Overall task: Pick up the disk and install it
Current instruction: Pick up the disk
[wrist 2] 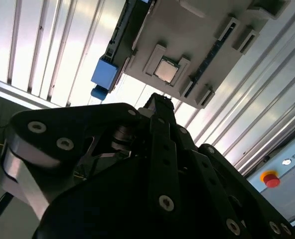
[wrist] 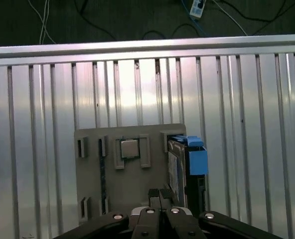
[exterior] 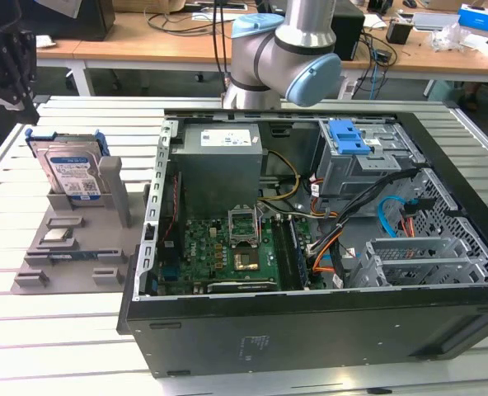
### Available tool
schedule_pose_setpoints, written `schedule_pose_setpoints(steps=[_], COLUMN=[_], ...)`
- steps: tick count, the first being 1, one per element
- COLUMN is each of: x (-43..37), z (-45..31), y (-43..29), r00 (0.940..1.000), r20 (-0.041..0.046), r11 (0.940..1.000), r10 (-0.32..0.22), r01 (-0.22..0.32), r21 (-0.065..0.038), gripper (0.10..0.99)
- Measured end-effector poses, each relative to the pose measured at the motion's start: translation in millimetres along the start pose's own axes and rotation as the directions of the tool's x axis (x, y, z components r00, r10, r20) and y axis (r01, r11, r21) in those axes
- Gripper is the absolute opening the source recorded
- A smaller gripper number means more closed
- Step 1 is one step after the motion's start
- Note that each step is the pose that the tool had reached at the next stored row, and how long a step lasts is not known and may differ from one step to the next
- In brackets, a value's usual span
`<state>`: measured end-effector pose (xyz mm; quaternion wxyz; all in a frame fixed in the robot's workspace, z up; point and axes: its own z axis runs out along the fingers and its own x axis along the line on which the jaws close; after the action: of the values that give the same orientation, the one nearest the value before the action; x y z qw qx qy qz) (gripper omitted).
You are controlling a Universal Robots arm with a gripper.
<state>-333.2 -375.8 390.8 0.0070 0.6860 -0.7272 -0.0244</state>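
**Disk in holder, end effector clear**

Disk (exterior: 69, 172) stands on edge in a slot at one end of the grey holder (exterior: 116, 198), which lies on the worktop (exterior: 63, 330). End effector (wrist: 160, 195) hangs above the holder, fingers (wrist: 154, 198) closed together on nothing, near the disk's blue bracket (wrist: 197, 160) but not touching it

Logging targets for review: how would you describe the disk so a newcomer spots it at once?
Beside the open computer case, on the exterior view's left, sits a grey fixture tray. The disk stands on edge at the tray's far end in that view, the only item there with a bright blue bracket and a blue-and-white label.
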Motion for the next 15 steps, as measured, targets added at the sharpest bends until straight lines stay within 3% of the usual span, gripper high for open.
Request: schedule_pose_setpoints(steps=[6,9,10,12,13,15], x=[0.0,0.0,0.0,0.0,0.0,0.0], z=[0.0,0.0,0.0,0.0,0.0,0.0], y=[0.0,0.0,0.0,0.0,0.0,0.0], r00=[1.0000,1.0000,1.0000,1.0000,1.0000,1.0000], r20=[0.0000,0.0000,0.0000,-0.0001,-0.0001,-0.0001], r11=[1.0000,1.0000,1.0000,1.0000,1.0000,1.0000], r10=[-0.001,-0.002,-0.002,-0.003,-0.003,-0.004], r01=[0.001,0.002,0.002,0.003,0.003,0.004], r21=[0.000,0.000,0.000,0.000,0.000,0.000], gripper=[0.114,0.294,0.294,0.416,0.416,0.541])
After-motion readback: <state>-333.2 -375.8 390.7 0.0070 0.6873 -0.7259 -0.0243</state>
